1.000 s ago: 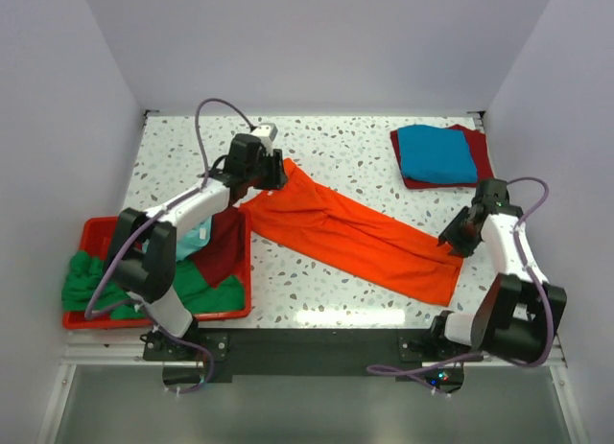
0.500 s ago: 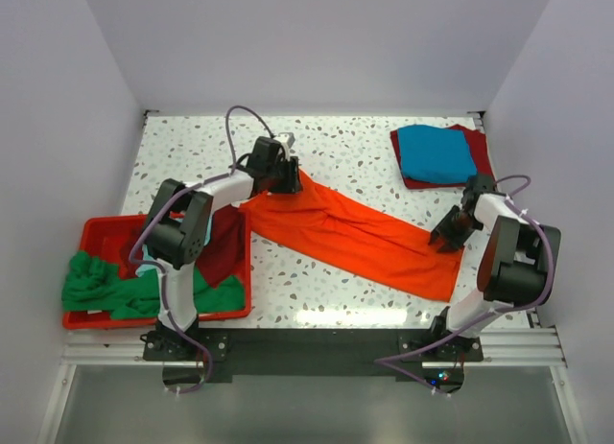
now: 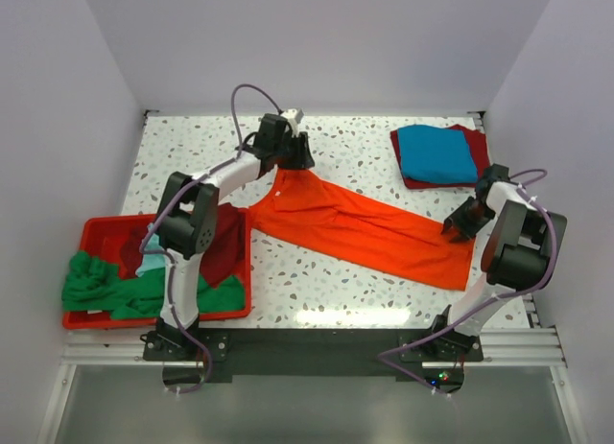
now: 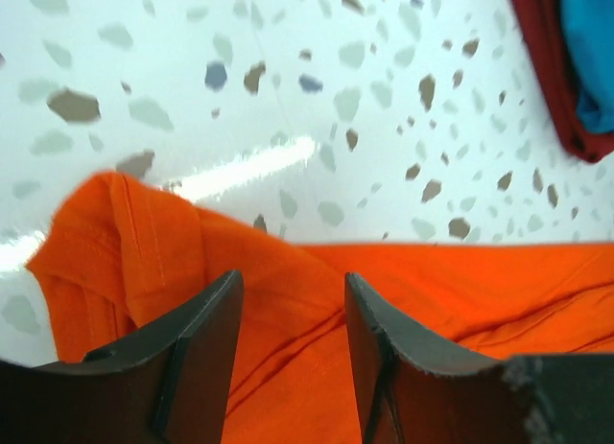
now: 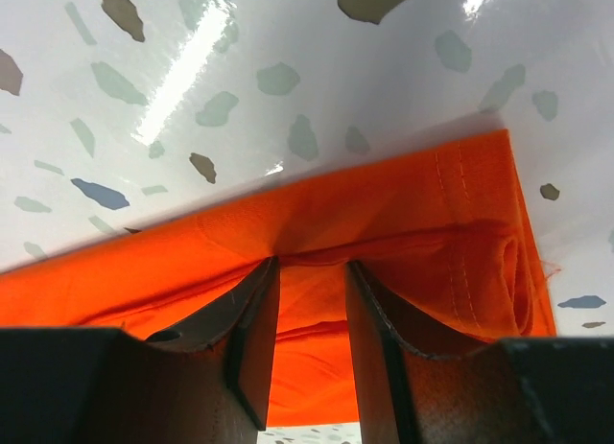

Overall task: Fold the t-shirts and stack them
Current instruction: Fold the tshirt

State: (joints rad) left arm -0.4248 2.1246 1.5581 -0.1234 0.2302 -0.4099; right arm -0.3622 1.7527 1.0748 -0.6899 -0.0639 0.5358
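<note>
Orange t-shirt [image 3: 365,228]: stretched across table [image 3: 365,142];
Left gripper [image 4: 288,291]: part open over its far end;
Right gripper [image 5: 312,267]: part open at its hem;
Blue t-shirt [image 3: 436,151]: folded atop dark red t-shirt [image 3: 481,161]

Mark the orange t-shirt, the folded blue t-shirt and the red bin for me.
orange t-shirt [image 3: 374,235], top view, middle of cloth.
blue t-shirt [image 3: 436,152], top view, its centre.
red bin [image 3: 225,315], top view, near rim.

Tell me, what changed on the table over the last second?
The left gripper and right gripper, each part open at an end of the orange t-shirt, shifted it to the right and slightly away from the bases, drawing it out flatter. The folded stack and the red bin stayed put.
</note>
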